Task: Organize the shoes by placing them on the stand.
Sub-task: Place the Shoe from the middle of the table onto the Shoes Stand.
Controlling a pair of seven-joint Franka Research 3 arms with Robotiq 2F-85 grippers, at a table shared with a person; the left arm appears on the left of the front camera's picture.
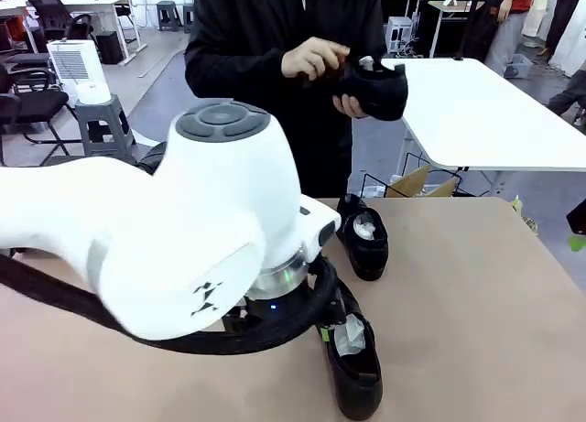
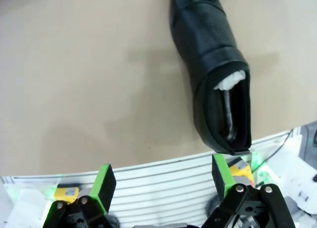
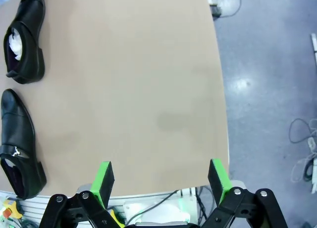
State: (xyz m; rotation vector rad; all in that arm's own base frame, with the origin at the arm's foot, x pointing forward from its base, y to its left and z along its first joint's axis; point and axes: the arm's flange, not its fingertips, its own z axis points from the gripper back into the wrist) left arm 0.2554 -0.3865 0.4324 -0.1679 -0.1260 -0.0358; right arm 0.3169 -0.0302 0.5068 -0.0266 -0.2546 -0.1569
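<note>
Shoes in glossy black leather (image 1: pixel 375 257) sit partly screened by my bulky white left arm (image 1: pixel 165 230), which crosses the front view above the flat tan table (image 1: pixel 476 303). Opposite me, a person in a black top (image 1: pixel 247 37) holds one shoe (image 1: pixel 385 92) in both hands (image 1: pixel 316 58), well above the surface. Two paper-stuffed shoes rest on the table, the near shoe (image 1: pixel 357 385) half under my arm. My left gripper (image 2: pixel 163 181) hangs spread, with that shoe's heel just beside one pad. My right gripper (image 3: pixel 161 176) is spread over bare table, well apart from both shoes.
</note>
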